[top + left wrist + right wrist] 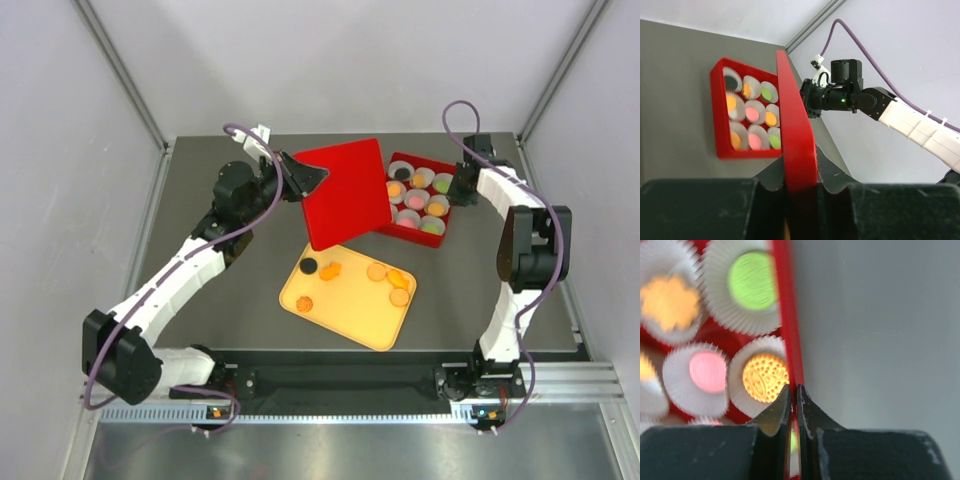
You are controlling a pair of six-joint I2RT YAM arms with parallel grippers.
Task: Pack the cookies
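A red box at the back right holds white paper cups with cookies in orange, pink, green and black. My right gripper is shut on the box's right wall, beside an orange cookie and a green one. My left gripper is shut on the left edge of the red lid and holds it tilted above the table, just left of the box. The lid's edge shows between my left gripper's jaws. Loose cookies lie on a yellow tray: one black and several orange.
The yellow tray lies in front of the box, near the table's middle. The lid overhangs the tray's back edge. The right arm shows beyond the box in the left wrist view. Grey walls enclose the table on three sides.
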